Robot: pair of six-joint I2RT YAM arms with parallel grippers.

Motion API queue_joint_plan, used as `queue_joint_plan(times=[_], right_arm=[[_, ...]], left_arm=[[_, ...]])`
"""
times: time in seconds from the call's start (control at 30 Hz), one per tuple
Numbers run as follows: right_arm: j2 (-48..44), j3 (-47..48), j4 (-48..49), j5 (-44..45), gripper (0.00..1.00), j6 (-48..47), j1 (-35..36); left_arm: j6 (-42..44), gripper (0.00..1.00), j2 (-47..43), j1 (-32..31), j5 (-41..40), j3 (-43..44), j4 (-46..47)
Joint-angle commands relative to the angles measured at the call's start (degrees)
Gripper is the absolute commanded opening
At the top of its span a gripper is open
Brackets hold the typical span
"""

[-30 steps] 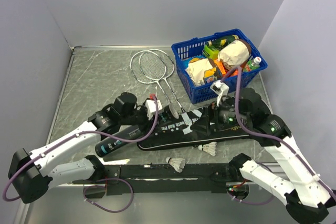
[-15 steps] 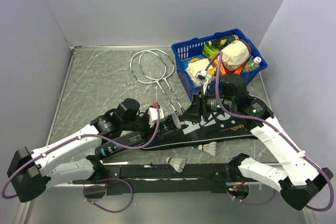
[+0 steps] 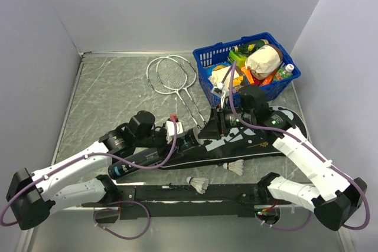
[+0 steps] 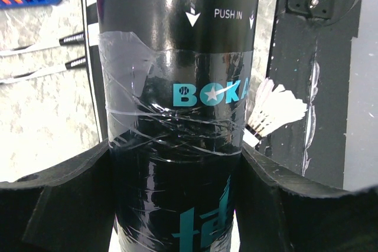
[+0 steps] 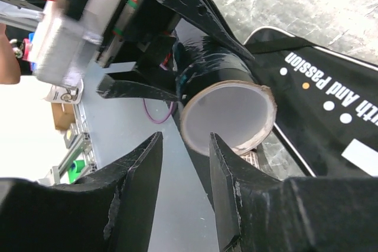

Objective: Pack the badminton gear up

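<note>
Badminton gear lies spread over the grey marbled tabletop [image 3: 112, 92], which is boxed in by pale lilac walls [image 3: 177, 4] on three sides. The tube [image 3: 139, 160] is the one in play. Long, dark and glossy, it slants across the near left, with its open end at the narrow tip of the black bag [image 3: 260, 140]. The left gripper [image 3: 182, 140] has it, jaws clamped on either side of the taped barrel. The right gripper [image 3: 211, 128] faces the tube's pale mouth, jaws parted and gripping nothing. One shuttlecock [image 3: 236, 167] sits at the bag's near edge, and a second shuttlecock [image 3: 199, 183] lies nearer the black base rail [image 3: 189, 193]. The two rackets [image 3: 171, 78] rest further back with their heads overlapping, just left of the blue basket [image 3: 208, 57] in the far right corner.
</note>
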Motion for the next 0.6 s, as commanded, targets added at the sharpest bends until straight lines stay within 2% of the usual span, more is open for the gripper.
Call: queue_joint_plan(times=[0.0, 0.57], right_arm=[[0.19, -0.38, 5.46, -2.2, 0.43, 1.57, 0.74], [1.86, -2.75, 9.69, -3.52, 0.37, 4.29, 2.76]], left_arm=[[-0.39, 0.01, -2.06, -0.2, 2.37, 0.14, 3.8], [-0.83, 0.02, -3.03, -0.29, 2.37, 0.14, 3.98]])
